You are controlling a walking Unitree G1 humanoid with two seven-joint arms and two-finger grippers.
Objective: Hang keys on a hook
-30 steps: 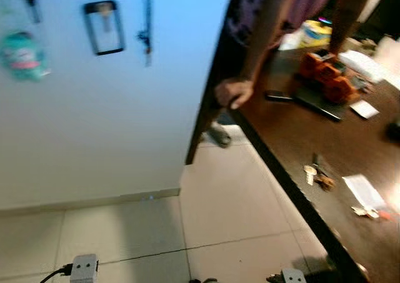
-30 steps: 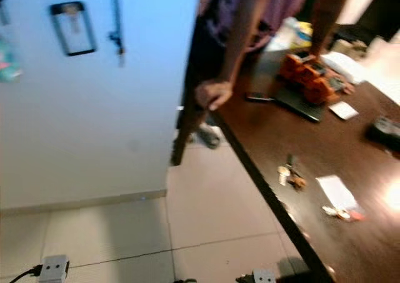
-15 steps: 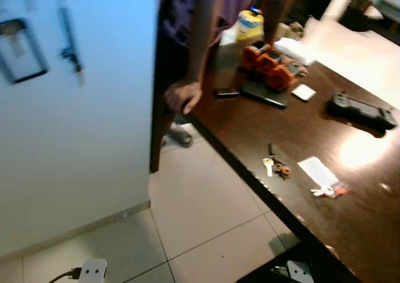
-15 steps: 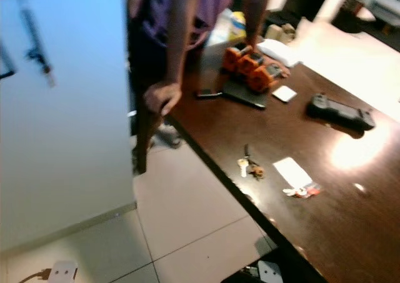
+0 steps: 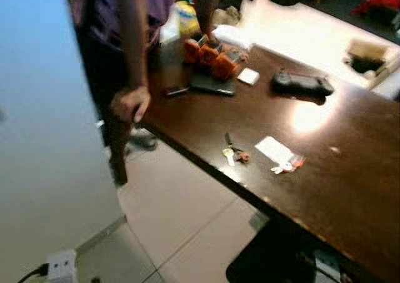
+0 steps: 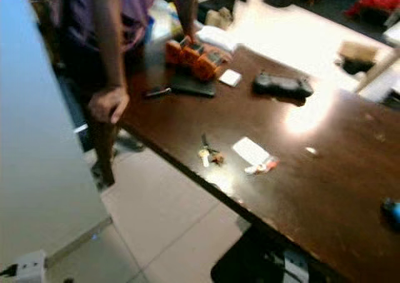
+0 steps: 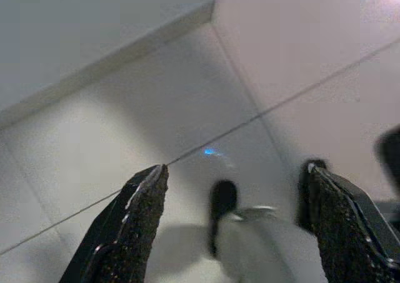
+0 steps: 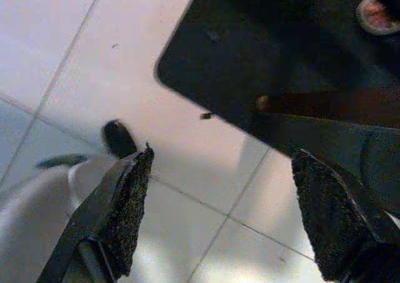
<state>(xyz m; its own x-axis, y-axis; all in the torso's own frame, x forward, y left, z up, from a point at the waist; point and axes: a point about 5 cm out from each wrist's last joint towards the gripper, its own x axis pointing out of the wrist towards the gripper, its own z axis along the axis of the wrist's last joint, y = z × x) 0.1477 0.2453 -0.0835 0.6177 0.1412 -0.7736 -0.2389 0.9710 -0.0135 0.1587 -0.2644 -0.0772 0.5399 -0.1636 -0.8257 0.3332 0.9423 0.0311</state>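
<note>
So the small bunch of keys (image 5: 230, 152) is lying flat on the dark brown wooden table (image 5: 350, 189) close to its near edge, with a white paper slip (image 5: 274, 149) just beside it at about 3 o'clock and a black game controller (image 5: 301, 83) further up the table around 1 o'clock. A person's hand (image 5: 130, 103) grips the table corner over at 10 o'clock, with some orange blocky tools (image 5: 211, 50) on a dark flat pad behind it. Both arms just hang low over the pale tiled floor (image 7: 187, 108), left gripper (image 7: 234, 223) and right gripper (image 8: 219, 214) each with fingers spread wide and nothing between them.
</note>
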